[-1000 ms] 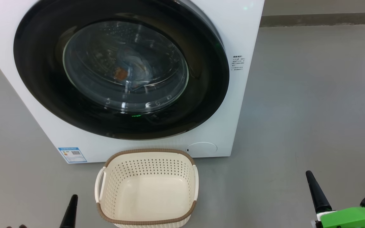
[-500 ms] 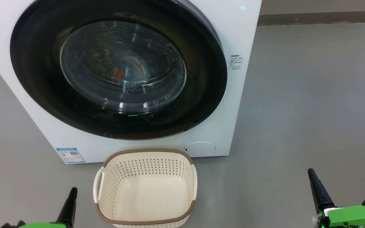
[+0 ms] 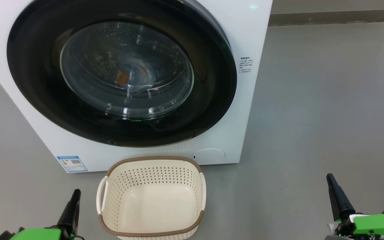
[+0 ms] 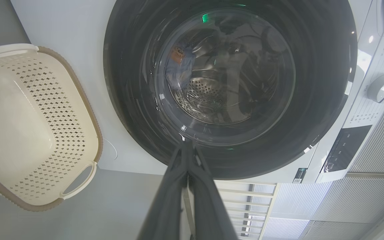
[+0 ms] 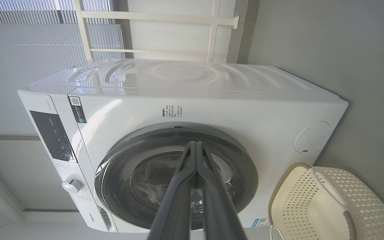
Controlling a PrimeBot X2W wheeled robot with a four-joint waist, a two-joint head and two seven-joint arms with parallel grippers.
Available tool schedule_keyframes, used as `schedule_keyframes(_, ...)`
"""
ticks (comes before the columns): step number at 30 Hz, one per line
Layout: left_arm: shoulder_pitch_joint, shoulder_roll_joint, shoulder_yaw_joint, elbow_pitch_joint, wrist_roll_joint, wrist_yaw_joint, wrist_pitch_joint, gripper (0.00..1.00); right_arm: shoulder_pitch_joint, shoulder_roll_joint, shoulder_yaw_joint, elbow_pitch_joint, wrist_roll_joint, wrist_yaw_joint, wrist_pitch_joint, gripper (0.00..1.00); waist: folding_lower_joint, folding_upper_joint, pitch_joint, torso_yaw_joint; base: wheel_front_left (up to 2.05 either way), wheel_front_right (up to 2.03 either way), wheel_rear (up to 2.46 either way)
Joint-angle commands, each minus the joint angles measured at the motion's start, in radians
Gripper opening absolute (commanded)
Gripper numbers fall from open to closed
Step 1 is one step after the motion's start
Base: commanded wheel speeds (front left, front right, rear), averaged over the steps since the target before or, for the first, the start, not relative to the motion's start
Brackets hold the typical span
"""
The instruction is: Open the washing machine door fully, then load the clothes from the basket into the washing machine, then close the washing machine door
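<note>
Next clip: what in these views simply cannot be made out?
The clothes, head view: blurred by reflections in the glass of the washing machine door; amount unclear.
Printed text on the front of the washing machine, head view: too small to read.
Control panel, left wrist view: dark, labels illegible.

Bright even daylight — faint shadows, glare on the washing machine door (image 3: 122, 71), wide-angle warp in wrist views
</note>
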Motion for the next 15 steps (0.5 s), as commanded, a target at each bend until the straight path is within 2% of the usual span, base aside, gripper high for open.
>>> schedule_keyframes(1, -0.051, 0.019, 0.038, -0.017, -0.023, -0.01, 0.009, 0.0, -0.057, -0.003, 0.016, -0.022, 0.03, -0.001, 0.01, 0.0, -0.0001, -0.0001, 0.0, -0.001, 0.0, 0.0, 0.0)
schedule_keyframes(15, -0.052, 0.018, 0.038, -0.017, -0.023, -0.01, 0.01, 0.0, -0.058, -0.001, 0.013, -0.022, 0.027, -0.001, 0.013, 0.0, -0.0001, -0.0001, 0.0, -0.001, 0.0, 0.0, 0.0)
